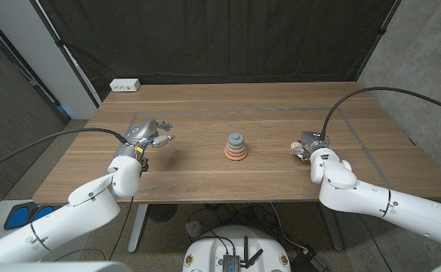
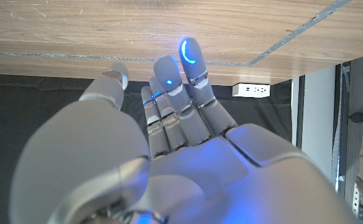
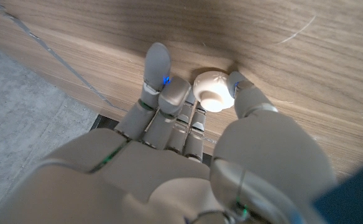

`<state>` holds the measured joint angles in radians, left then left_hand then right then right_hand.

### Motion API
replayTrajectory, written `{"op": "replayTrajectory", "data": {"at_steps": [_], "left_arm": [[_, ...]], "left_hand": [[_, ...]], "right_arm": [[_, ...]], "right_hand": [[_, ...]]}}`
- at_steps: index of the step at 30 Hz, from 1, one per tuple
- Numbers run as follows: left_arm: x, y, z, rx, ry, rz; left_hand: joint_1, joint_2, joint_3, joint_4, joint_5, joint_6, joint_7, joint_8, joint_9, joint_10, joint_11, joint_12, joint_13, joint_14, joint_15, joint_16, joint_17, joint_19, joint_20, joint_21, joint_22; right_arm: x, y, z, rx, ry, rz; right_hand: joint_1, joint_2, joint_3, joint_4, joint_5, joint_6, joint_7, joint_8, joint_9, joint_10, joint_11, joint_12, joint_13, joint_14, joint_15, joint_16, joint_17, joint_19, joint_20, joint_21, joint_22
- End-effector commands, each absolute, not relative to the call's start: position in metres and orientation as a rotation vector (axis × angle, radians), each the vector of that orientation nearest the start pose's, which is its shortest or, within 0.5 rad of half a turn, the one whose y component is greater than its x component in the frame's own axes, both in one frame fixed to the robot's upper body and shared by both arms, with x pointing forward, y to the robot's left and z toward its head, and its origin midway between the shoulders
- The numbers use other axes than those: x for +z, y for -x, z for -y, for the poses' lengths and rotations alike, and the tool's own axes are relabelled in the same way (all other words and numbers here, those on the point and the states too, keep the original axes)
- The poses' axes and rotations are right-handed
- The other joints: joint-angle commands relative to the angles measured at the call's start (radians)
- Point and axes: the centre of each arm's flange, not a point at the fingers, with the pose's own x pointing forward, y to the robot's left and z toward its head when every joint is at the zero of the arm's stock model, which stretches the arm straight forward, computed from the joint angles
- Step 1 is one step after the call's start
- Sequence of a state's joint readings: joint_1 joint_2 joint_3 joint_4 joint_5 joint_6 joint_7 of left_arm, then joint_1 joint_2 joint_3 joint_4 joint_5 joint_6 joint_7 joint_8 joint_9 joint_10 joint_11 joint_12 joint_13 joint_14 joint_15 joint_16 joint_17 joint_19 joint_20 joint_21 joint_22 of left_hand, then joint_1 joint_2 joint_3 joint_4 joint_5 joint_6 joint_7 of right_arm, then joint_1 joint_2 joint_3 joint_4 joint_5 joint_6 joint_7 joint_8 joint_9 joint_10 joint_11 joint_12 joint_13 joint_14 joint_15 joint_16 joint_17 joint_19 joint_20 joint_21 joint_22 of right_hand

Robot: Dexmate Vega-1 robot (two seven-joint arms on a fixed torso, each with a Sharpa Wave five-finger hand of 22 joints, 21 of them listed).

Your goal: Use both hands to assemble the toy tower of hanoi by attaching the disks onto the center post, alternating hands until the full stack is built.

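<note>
The tower (image 1: 235, 146) of stacked disks stood in the middle of the surface (image 1: 205, 177). The right hand (image 1: 308, 145), near the right edge, pinched a small white cap (image 3: 212, 92). The left hand (image 1: 146, 136) hung near the left edge, fingers spread, holding nothing.

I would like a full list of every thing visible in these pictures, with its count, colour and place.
tower of stacked disks: one, grey top over orange and pink layers, table centre
small knob piece: one, cream white, on the table at the right hand's fingertips
table: one, brown wood, with grey tape lines
power strip: one, white, on the table's far left corner
left hand: one, grey, fingers spread, holding nothing, over the table's left part
right hand: one, grey, by the small knob piece; whether it grips it is unclear
</note>
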<state>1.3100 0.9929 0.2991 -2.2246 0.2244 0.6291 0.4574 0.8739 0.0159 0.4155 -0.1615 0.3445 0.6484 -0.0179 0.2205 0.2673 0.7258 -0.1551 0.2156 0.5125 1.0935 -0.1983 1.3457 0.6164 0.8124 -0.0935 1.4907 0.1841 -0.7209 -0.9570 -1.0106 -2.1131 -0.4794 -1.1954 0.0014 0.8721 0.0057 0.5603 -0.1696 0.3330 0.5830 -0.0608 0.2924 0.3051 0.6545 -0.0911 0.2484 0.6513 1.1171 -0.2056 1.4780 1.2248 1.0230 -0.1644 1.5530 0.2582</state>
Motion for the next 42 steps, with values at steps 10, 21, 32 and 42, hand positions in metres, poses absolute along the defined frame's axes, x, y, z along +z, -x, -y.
{"op": "replayTrajectory", "data": {"at_steps": [10,21,32,42], "left_arm": [[-0.041,-0.489,-0.302,0.385,-1.106,0.469],[-0.042,-0.489,-0.302,0.385,-1.105,0.465],[-0.043,-0.488,-0.302,0.381,-1.106,0.465],[-0.044,-0.485,-0.302,0.383,-1.105,0.468]], "left_hand": [[-0.013,0.001,0.014,-0.003,0.004,0.01,-0.004,-0.002,0.006,0.012,-0.002,0.004,0.002,0.006,-0.022,-0.004,0.007,0.011,-0.114,-0.002,0.001],[-0.014,0.0,0.017,-0.004,0.005,0.01,-0.006,-0.003,0.007,0.013,-0.001,0.003,0.003,0.007,-0.022,-0.004,0.008,0.012,-0.114,-0.002,0.001],[-0.019,-0.002,0.022,-0.003,0.004,0.015,-0.006,-0.003,0.008,0.017,-0.002,0.003,0.004,0.009,-0.022,-0.003,0.01,0.013,-0.114,-0.001,0.001],[-0.021,-0.003,0.027,-0.004,0.005,0.018,-0.005,-0.004,0.009,0.018,-0.001,0.001,0.003,0.009,-0.022,-0.003,0.011,0.013,-0.114,-0.001,0.002]], "right_arm": [[-0.06,-0.541,0.255,-0.307,1.479,0.013],[-0.049,-0.529,0.249,-0.312,1.486,0.034],[-0.035,-0.515,0.246,-0.321,1.497,0.055],[-0.024,-0.507,0.248,-0.287,1.481,0.093]], "right_hand": [[0.028,0.021,0.013,0.004,0.01,0.03,0.0,0.011,0.001,0.049,-0.027,0.0,0.007,0.03,-0.013,0.022,0.005,0.026,-0.056,0.0,0.007],[0.027,0.026,0.015,0.007,0.012,0.036,0.005,0.013,-0.001,0.059,-0.024,-0.005,0.009,0.037,-0.013,0.027,0.003,0.033,-0.056,-0.006,0.006],[0.026,0.029,0.017,0.009,0.014,0.045,0.009,0.016,-0.003,0.065,-0.022,-0.007,0.013,0.042,-0.013,0.032,0.004,0.037,-0.056,-0.008,0.006],[0.025,0.031,0.019,0.009,0.015,0.051,0.008,0.018,-0.004,0.072,-0.021,-0.008,0.015,0.046,-0.012,0.036,0.004,0.041,-0.056,-0.009,0.007]]}}
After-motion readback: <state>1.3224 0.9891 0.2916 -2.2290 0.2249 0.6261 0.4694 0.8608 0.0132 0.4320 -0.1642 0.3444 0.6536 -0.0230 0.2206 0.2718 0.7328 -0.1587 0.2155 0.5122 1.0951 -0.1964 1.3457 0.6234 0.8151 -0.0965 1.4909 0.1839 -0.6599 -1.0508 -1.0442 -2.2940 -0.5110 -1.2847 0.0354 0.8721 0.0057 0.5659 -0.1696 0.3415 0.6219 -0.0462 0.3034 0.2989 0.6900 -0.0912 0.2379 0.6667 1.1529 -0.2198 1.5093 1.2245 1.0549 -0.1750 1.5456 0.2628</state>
